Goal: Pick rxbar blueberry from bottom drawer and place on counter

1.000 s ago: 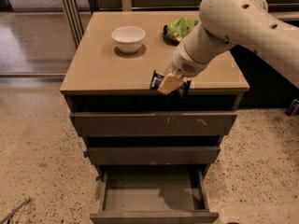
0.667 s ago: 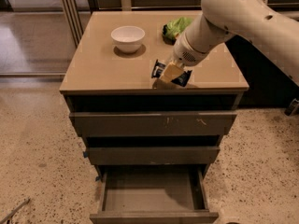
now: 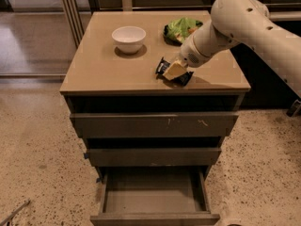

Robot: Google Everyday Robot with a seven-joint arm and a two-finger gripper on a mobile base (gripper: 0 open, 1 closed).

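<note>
While my gripper [image 3: 173, 72] stays clamped on the rxbar blueberry [image 3: 162, 67], it now sits farther in from the near edge of the counter [image 3: 103, 69] than before, right of centre. The bowl [image 3: 129, 37] and chip bag [image 3: 182, 28] lie beyond. The bottom drawer [image 3: 155, 218] stands open.
</note>
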